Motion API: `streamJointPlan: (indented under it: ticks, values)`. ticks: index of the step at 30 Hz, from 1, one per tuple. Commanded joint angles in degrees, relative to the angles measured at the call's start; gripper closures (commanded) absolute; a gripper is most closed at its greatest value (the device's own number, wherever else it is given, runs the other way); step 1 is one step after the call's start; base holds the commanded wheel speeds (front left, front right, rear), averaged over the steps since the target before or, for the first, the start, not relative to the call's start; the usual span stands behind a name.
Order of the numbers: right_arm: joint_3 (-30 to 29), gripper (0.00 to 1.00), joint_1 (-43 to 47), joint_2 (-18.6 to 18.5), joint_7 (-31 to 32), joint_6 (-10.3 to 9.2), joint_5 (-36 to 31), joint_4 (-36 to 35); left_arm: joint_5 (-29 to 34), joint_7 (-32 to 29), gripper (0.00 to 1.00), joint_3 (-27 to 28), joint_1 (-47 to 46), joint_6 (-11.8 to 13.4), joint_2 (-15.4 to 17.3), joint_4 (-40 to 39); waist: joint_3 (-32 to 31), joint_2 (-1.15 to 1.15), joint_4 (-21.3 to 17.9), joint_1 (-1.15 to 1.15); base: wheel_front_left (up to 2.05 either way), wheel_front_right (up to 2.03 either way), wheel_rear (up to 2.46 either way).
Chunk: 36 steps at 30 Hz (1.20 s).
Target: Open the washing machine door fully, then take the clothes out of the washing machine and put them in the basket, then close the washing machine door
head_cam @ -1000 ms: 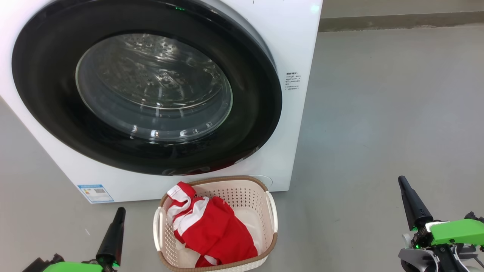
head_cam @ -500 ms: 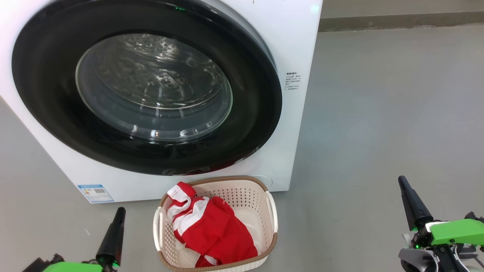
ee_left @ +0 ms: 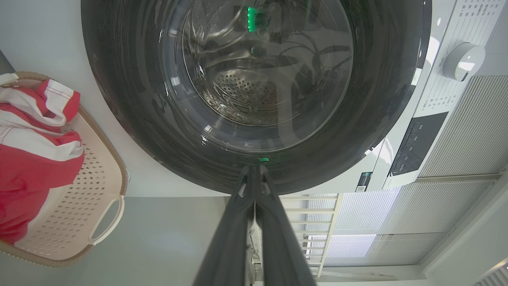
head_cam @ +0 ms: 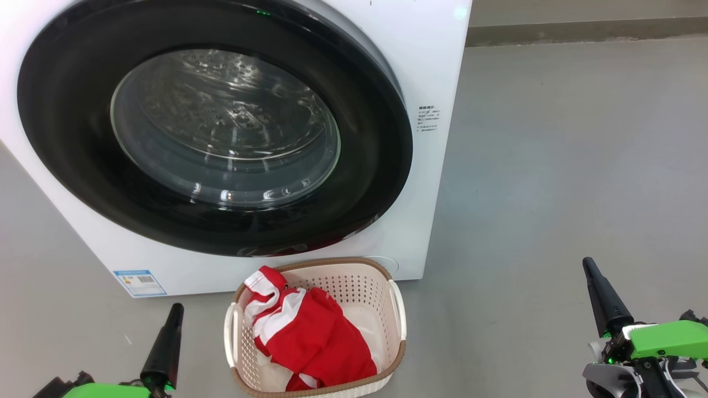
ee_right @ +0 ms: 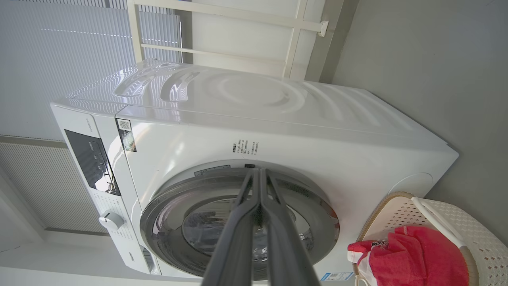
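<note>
The washing machine [head_cam: 437, 66] fills the upper left of the head view. The washing machine door [head_cam: 72, 166] lies flat against its front, and bare steel drum shows through the glass. Red and white clothes [head_cam: 315, 337] lie in the basket [head_cam: 354, 284] on the floor just in front of the machine. My left gripper [head_cam: 176, 308] is shut and holds nothing, low to the left of the basket. My right gripper [head_cam: 587, 264] is shut and holds nothing, far to the right over the floor. In the wrist views the left gripper [ee_left: 254, 169] points at the door's ring [ee_left: 119, 99] and the right gripper [ee_right: 258, 171] at the machine's front [ee_right: 317, 131].
Grey floor [head_cam: 553, 166] stretches open to the right of the machine, up to a wall base [head_cam: 581, 30] at the back. A control panel [ee_left: 412, 147] and a dial [ee_left: 463, 61] sit on the machine's front. A white frame [ee_right: 293, 28] and blinds stand behind the machine.
</note>
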<state>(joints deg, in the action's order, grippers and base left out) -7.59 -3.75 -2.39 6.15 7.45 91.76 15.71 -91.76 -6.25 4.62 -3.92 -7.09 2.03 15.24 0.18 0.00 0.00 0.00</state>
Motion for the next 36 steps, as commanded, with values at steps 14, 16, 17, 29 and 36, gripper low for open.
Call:
streamJointPlan:
  ticks: [14,16,17,29,36]
  values:
    - [1.04,1.0,-2.43,-0.49,0.36,0.03,0.38,-1.68,-0.4,-0.24,1.0,1.9,-2.26,-0.4,0.85,-1.2,0.0,0.0,0.0,0.0,0.0,0.0,0.0]
    - [1.04,1.0,-2.43,-0.49,0.36,0.03,0.38,-1.68,-0.4,-0.24,1.0,1.9,-2.26,-0.4,0.85,-1.2,0.0,0.0,0.0,0.0,0.0,0.0,0.0]
    - [1.04,1.0,-2.43,-0.49,0.36,0.03,0.38,-1.68,-0.4,-0.24,1.0,1.9,-2.26,-0.4,0.85,-1.2,0.0,0.0,0.0,0.0,0.0,0.0,0.0]
    - [1.05,1.0,-2.43,-0.49,0.36,0.03,0.39,-1.68,-0.4,-0.24,1.0,1.9,-2.26,-0.4,0.85,-1.2,0.0,0.0,0.0,0.0,0.0,0.0,0.0]
    - [1.05,1.0,-2.43,-0.49,0.35,0.03,0.39,-1.68,-0.4,-0.24,1.0,1.9,-2.26,-0.4,0.85,-1.2,0.0,0.0,0.0,0.0,0.0,0.0,0.0]
